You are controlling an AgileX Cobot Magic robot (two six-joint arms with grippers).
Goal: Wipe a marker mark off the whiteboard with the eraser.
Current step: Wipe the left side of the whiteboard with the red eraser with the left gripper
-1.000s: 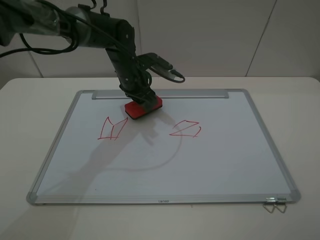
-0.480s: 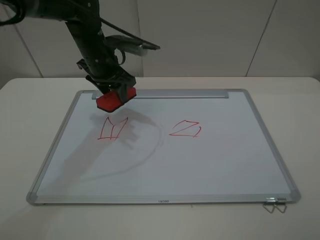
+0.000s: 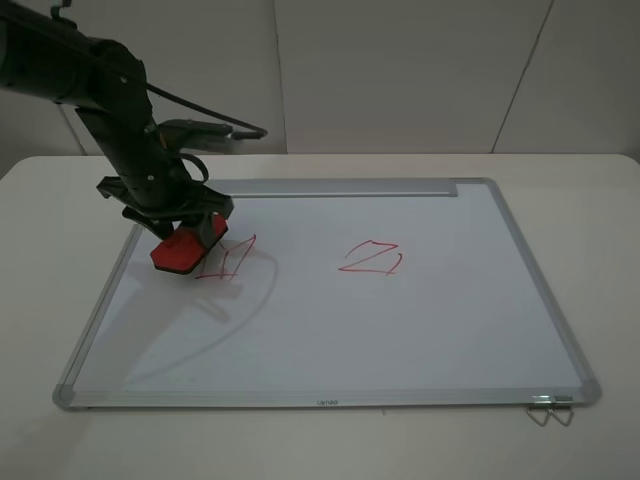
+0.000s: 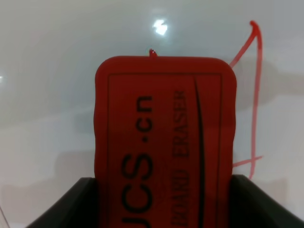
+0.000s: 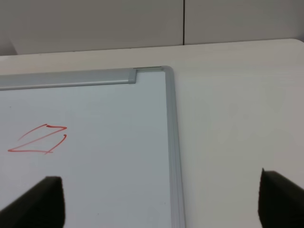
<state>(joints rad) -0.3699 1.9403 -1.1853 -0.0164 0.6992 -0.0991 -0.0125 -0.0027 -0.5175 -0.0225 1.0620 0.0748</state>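
Pale wall panels stand behind a cream table (image 3: 600, 200), and the whiteboard (image 3: 400, 330) lies flat on it, silver strip along the far edge. Your left arm enters from the upper left of the high view. Its dark forearm slopes down toward the board's left side, the wrist is bent downward, and a cable loops off behind it.

The left gripper (image 3: 188, 232) is pinching the eraser (image 3: 185, 252) by its long sides. In the wrist view both black fingers (image 4: 71, 204) flank the red block, with its lettered face up. The eraser sits at the board's left side, just inside the frame, covering the left part of the marker mark (image 3: 236, 258). The mark's right-hand strokes show beside it. Whether the felt touches the board cannot be told.

The Z-like scribble (image 3: 370, 258) lies well apart, toward the middle. The right gripper (image 5: 161, 204) does not show in the high view. Its own camera shows the jaws spread wide, holding nothing, facing the board's far right corner from a distance.
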